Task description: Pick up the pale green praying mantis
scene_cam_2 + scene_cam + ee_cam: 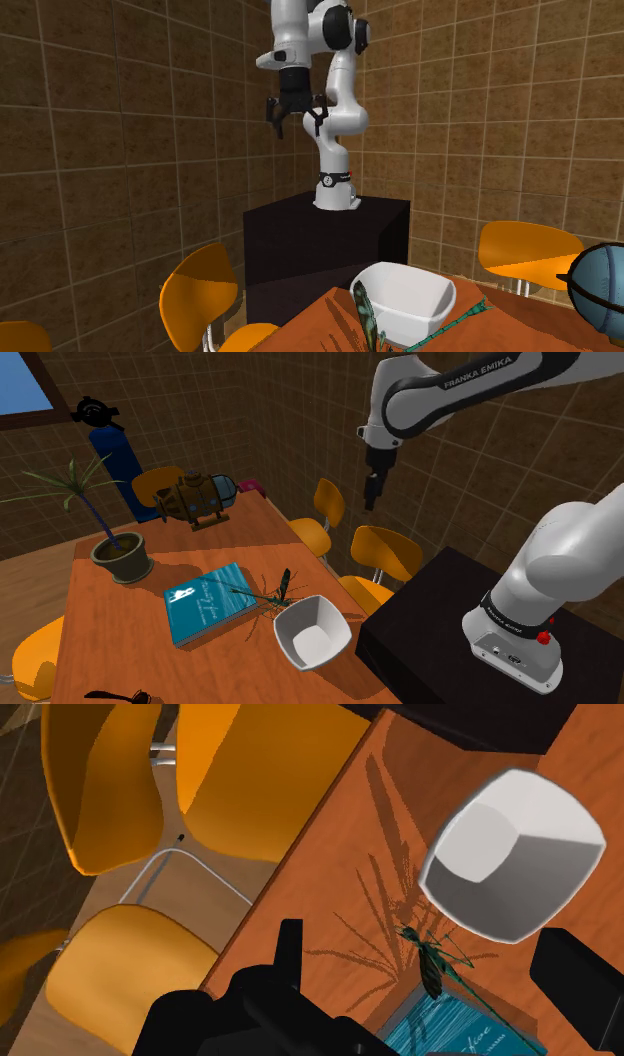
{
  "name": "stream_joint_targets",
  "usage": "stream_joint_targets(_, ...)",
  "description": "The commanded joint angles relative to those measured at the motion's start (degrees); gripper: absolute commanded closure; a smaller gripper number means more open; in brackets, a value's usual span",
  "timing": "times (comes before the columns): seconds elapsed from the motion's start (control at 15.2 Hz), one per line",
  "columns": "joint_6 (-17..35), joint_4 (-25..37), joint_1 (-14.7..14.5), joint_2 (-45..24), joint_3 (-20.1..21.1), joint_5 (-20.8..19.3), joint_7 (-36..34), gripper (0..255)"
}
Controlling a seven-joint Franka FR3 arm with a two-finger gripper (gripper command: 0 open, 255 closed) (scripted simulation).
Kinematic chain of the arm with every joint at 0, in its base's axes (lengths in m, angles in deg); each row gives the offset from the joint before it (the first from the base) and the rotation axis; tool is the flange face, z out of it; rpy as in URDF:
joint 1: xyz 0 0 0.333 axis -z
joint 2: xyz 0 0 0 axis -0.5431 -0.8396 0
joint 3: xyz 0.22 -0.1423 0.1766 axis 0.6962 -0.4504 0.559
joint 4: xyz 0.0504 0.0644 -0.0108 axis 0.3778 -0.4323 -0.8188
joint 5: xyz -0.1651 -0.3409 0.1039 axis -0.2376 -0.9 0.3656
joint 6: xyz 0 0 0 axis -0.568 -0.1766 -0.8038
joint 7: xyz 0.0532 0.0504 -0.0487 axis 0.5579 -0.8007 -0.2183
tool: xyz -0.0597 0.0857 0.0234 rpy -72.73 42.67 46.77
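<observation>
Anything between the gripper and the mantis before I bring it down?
Nothing visible does. The gripper hangs high in open air, fingers apart. The mantis lies on the table between the teal book and the white bowl, both close beside it.

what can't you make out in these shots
Mantis: second exterior view, lower part cut off by the bottom edge.
Teal book: wrist view, cover lettering cut off by the bottom edge.
Black object: shoulder view, cut off by the bottom edge; unidentifiable.
Blue round object: second exterior view, cut off by the right edge.
</observation>
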Motion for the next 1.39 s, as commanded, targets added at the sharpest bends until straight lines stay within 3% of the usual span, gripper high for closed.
stream_joint_targets(0.0, 3.97, 0.15, -1.06, -3.71, 0.73, 0.46, 1.23, 0)
stream_joint_targets(0.66, 19.48, 6.77, -4.75, -24.54, 3.80, 0.56, 7.75, 0)
stream_joint_targets(1.32, 29.06, 19.04, -8.58, -45.24, 6.42, -3.38, 11.67, 0)
